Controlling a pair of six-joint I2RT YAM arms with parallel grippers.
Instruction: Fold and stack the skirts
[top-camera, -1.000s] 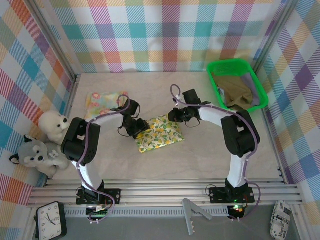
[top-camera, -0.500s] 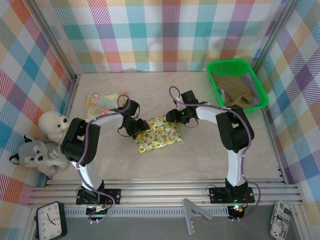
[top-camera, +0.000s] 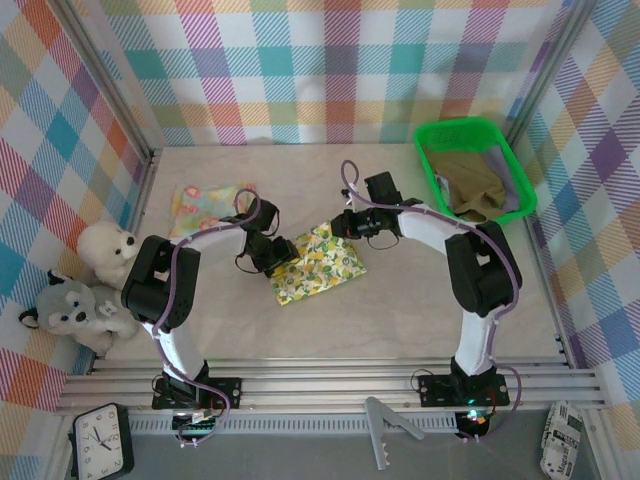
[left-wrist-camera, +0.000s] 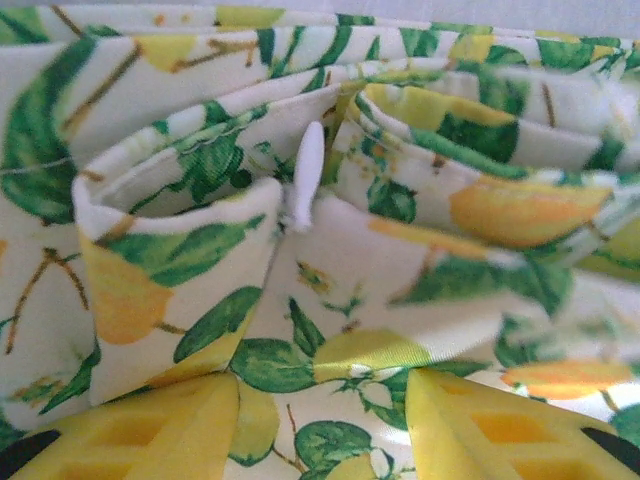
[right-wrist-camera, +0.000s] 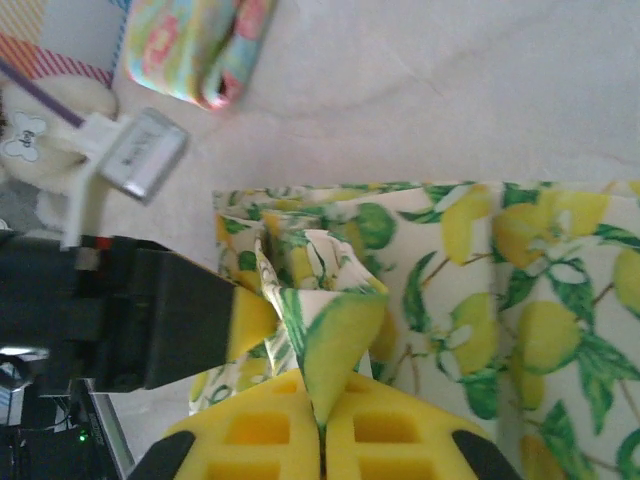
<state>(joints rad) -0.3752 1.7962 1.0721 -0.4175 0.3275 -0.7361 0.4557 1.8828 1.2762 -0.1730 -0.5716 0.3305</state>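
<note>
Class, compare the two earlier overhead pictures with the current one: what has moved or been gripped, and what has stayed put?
The right gripper has shut on a corner of the lemon-print skirt and lifted it toward the far side, bunching the cloth's right end. The left gripper stays at the skirt's left edge. The folded floral skirt, green tray and plush toys are unchanged.

- The left arm reaches forward and bends toward the middle, its left gripper (top-camera: 279, 256) low, yellow fingers (left-wrist-camera: 150, 425) parted.
- The right arm arcs in from the right, its right gripper (right-wrist-camera: 322, 425) pinched shut on a fold of lemon-print skirt (right-wrist-camera: 340, 335).
</note>
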